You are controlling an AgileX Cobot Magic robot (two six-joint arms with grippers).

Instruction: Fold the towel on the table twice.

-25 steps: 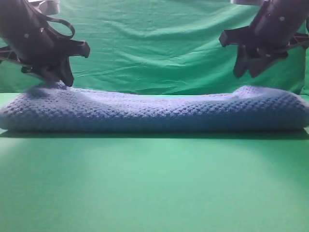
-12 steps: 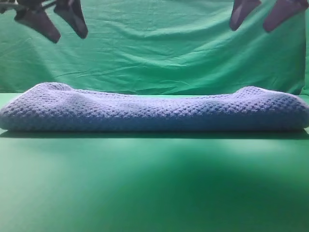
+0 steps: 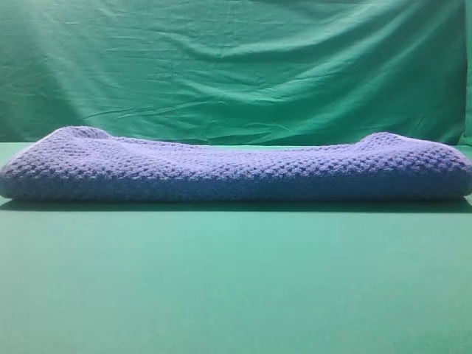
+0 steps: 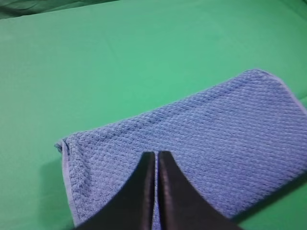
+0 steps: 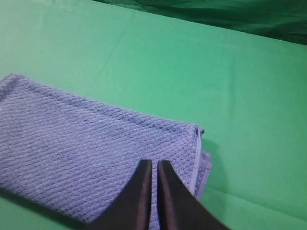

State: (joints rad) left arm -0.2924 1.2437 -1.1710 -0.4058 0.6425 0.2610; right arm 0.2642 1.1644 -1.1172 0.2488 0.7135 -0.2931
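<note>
The blue-grey waffle-weave towel [image 3: 236,169] lies folded in a long thick bundle across the bright green table [image 3: 236,280]. Neither gripper shows in the exterior high view. Seen from the left wrist, my left gripper [image 4: 157,155] hangs above the towel [image 4: 201,143], fingers pressed together and empty. My right gripper [image 5: 154,164] is likewise shut and empty, well above the towel [image 5: 81,143] near its stacked pale edges [image 5: 197,158].
A wrinkled green cloth backdrop [image 3: 236,66] hangs behind the table. Bare green table surface [image 4: 120,57] stretches beyond the towel in both wrist views.
Both grippers rose from the towel's back corners and left the exterior high view at the top. Their open fingers have come together. The towel stays folded and still.
</note>
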